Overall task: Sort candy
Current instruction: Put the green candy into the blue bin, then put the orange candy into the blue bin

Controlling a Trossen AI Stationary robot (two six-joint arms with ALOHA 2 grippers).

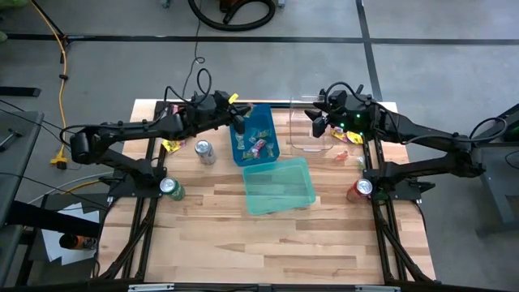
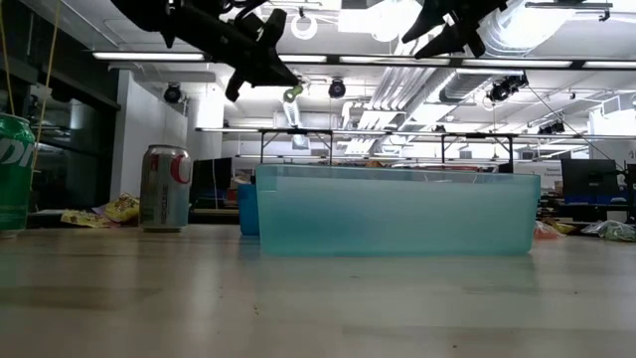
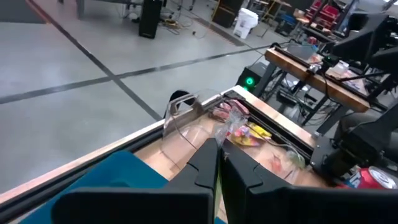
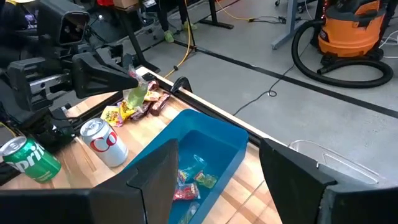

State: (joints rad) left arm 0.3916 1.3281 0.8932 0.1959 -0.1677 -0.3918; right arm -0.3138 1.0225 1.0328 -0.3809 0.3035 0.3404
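Could not make out much of the held candy [image 4: 135,94]: only a small greenish wrapper, pinched in the closed left pincer [image 4: 132,81] above the far end of the blue bin [image 1: 254,134]. Showed in the low view merely as a pale scrap dangling under the dark fingers. Hid almost wholly behind those fingers in the left wrist view.

Lay in the blue bin a small heap of sorted sweets [image 4: 189,180], pink, green and red, too small to tell apart. Sat near the tabletop's far left edge a loose pile of yellow packets and dark maroon wrappers [image 4: 134,107], partly covered by the left arm from above. Rested more candy [image 1: 349,156] by the clear bin [image 1: 308,128] at the right, blurred and half screened by the right arm. Hung the right pincer [image 1: 318,120] over that clear bin, fingers wide apart and holding nothing.

Stood the teal bin [image 1: 278,186] at mid tabletop, its contents unreadable through the frosted wall in the low view. Flanked it a silver can [image 1: 204,151], a green can [image 1: 170,188] at the left frame and a red can [image 1: 361,190] at the right.

Carried everything a pale wood-plank tabletop [image 1: 268,243]. Spread around it grey concrete floor with dark tape lines, a yellow cable [image 1: 60,57] at left, an orange shop vacuum [image 4: 348,37] and its black hose beyond.
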